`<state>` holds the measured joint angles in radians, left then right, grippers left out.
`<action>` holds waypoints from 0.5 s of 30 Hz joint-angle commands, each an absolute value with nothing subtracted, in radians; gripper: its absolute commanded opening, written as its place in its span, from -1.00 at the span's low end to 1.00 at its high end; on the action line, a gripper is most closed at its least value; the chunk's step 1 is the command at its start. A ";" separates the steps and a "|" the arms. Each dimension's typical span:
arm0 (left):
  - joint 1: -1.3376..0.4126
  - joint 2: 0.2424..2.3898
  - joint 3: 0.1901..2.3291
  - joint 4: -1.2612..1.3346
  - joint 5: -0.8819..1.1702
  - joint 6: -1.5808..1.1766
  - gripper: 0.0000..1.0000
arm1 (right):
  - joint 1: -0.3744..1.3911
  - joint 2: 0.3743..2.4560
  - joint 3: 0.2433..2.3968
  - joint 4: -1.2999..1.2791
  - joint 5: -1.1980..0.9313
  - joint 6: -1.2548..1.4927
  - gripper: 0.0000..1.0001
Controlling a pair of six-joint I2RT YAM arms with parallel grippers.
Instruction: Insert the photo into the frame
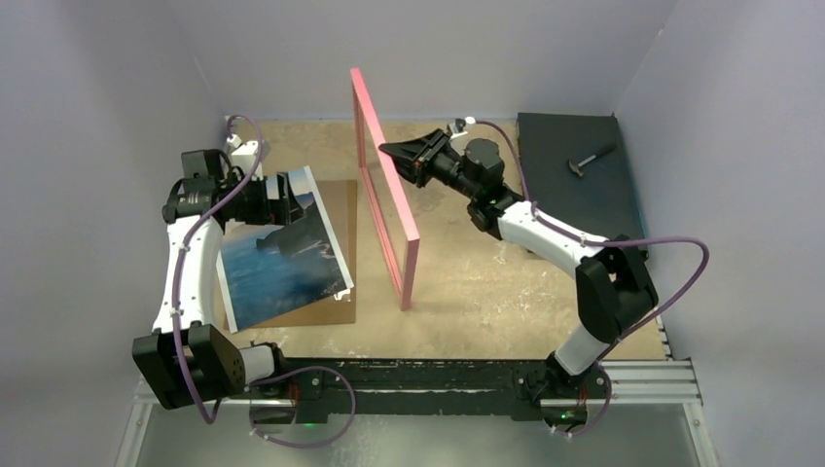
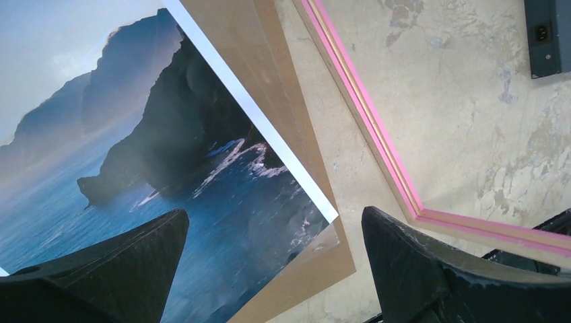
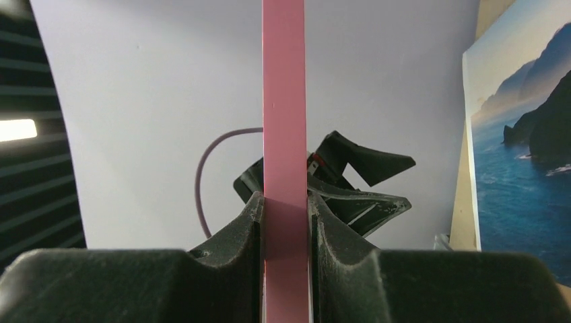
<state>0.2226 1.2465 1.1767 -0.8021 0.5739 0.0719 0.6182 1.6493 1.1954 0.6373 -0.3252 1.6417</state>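
Note:
The pink frame [image 1: 384,195] stands upright on its edge in the middle of the table. My right gripper [image 1: 394,154] is shut on its top rim; in the right wrist view the pink rim [image 3: 284,101] runs straight up between the closed fingers of that gripper [image 3: 284,208]. The photo [image 1: 282,258], a blue sea-and-cliff print with a white border, lies askew on a brown backing board [image 1: 342,209] left of the frame. My left gripper [image 2: 275,214] hovers open above the photo [image 2: 168,168], near its corner, holding nothing. The frame's lower corner [image 2: 363,108] shows to the right.
A dark mat [image 1: 574,195] with a small hammer [image 1: 591,161] lies at the back right. Pale walls close in the table on three sides. A black rail [image 1: 418,375] carrying both arm bases runs along the near edge.

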 commanded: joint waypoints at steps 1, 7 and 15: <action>0.230 1.257 1.221 -0.789 0.613 0.075 1.00 | 0.546 1.587 1.152 0.688 -0.361 1.678 -1.00; 0.223 1.262 1.216 -0.750 0.615 0.060 1.00 | 0.462 1.540 1.077 0.707 -0.411 1.673 -0.95; 0.134 1.268 1.245 -0.723 0.564 0.040 1.00 | 0.364 1.479 1.006 0.655 -0.480 1.618 -0.38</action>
<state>0.1829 1.2694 1.1923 -0.7715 0.5804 0.0647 0.4068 1.5215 1.0214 0.7033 -0.4187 1.6802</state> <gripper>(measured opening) 0.996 0.257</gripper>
